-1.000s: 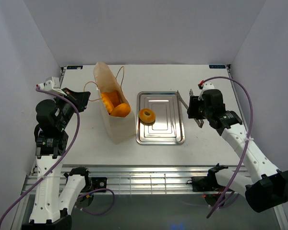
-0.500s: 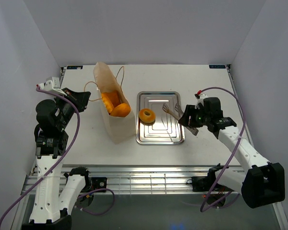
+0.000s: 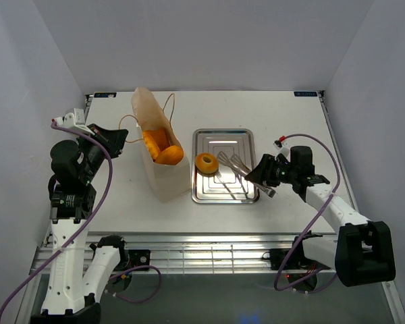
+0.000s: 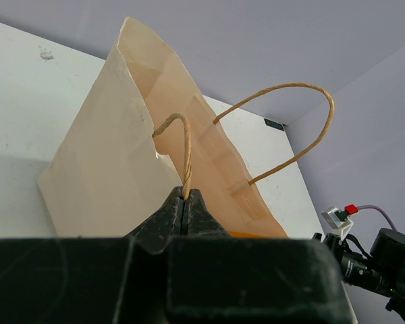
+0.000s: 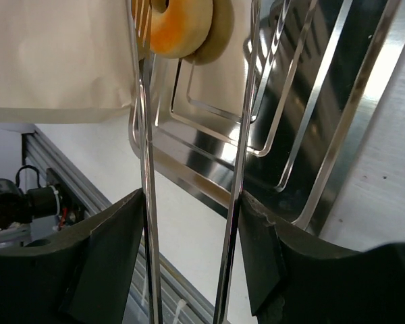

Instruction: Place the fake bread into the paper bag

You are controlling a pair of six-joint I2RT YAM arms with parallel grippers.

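The paper bag (image 3: 160, 177) stands left of the tray, with golden bread pieces (image 3: 163, 148) showing in its open mouth. My left gripper (image 3: 116, 138) is shut on one string handle (image 4: 186, 155) and holds that side of the bag (image 4: 101, 169) out. The ring doughnut (image 3: 206, 163) lies on the tray's left part and also shows in the right wrist view (image 5: 181, 27). My right gripper (image 3: 262, 177), part open, holds the metal tongs (image 3: 233, 173). The two tong arms (image 5: 146, 135) are spread and reach across the tray, their tips just right of the doughnut.
The silver rectangular tray (image 3: 226, 196) lies mid-table, and its ridged floor (image 5: 310, 101) fills part of the right wrist view. The bag's second handle (image 4: 304, 121) loops up freely. White walls close in the table on three sides. The rail edge runs along the front.
My right arm has dropped and swung the tongs left, from beside the tray's right edge to over the tray near the doughnut. The left arm and the bag have not moved.
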